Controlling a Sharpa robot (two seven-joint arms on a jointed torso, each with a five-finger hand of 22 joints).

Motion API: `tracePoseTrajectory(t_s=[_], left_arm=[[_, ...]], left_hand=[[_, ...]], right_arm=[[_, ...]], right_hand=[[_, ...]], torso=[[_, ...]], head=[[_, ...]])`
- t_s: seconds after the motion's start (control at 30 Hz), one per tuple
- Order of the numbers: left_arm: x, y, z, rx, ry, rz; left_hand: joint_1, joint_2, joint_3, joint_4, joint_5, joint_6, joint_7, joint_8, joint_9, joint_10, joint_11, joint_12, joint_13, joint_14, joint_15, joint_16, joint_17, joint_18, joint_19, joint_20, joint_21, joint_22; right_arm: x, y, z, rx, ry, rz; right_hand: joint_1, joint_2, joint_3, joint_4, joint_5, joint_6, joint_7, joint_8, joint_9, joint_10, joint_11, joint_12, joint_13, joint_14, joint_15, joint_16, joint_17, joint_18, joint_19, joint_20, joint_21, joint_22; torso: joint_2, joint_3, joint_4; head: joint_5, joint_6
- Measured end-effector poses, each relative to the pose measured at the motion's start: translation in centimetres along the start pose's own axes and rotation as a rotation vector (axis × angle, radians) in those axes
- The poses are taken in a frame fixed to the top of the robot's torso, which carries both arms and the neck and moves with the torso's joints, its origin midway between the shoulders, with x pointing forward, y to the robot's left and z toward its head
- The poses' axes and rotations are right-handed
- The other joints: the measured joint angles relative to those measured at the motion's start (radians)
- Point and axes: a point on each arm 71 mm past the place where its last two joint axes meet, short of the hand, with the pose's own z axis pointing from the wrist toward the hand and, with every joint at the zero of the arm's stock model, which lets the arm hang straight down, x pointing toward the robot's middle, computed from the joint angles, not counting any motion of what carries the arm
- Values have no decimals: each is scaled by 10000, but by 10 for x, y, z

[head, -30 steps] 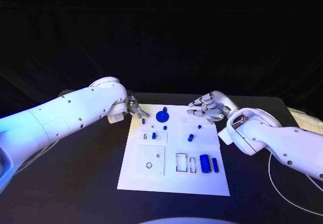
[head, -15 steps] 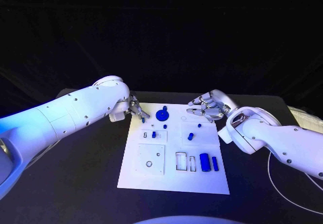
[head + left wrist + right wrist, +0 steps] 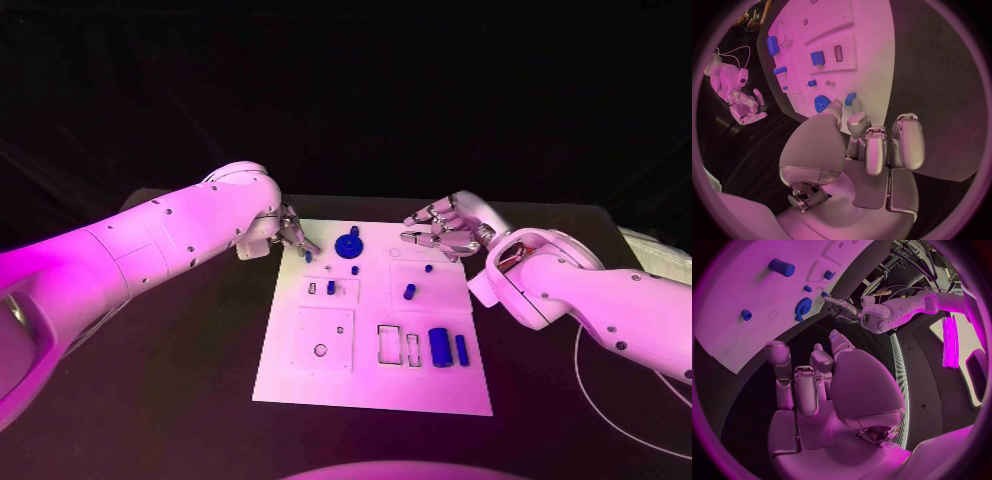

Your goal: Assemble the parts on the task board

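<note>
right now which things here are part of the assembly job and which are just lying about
Part of the job:
- task board
- blue gear
- small blue part at the left hand
- blue block
- blue bar
- blue peg
- right hand, holding nothing

Just lying about:
- white cable on the black table

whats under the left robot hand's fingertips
A small blue part stands on the task board at the left robot hand's fingertips; the fingers hide whether they touch it.
</note>
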Motion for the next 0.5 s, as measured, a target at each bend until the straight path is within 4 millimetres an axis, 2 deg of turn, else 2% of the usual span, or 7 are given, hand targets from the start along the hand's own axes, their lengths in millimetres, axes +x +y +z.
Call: tracePoseTrajectory(t_s=[0.2, 0.5], left_arm=[[0, -1, 1, -42, 20, 39], [0, -1, 3, -102, 19, 55]], left_hand=[[61, 61, 27, -27, 0, 0, 0, 1, 27, 0, 0, 0, -1, 0, 0, 0, -1, 1, 36, -36, 41, -1], [375, 367, 139, -194, 0, -46, -44, 80, 111, 0, 0, 0, -6, 36, -35, 0, -2, 1, 36, -36, 41, -2]], right_arm=[[0, 0, 0, -2, 1, 1], [0, 0, 0, -8, 10, 4]], right_hand=[[0, 0, 0, 0, 0, 0, 0, 0, 0, 0, 0, 0, 0, 0, 0, 0, -1, 0, 0, 0, 0, 0], [0, 0, 0, 0, 0, 0, 0, 0, 0, 1, 1, 0, 0, 0, 0, 0, -2, 0, 0, 0, 0, 1]], torso=[[-2, 2, 0], [-3, 4, 0]], head=[[13, -12], [-9, -26]])
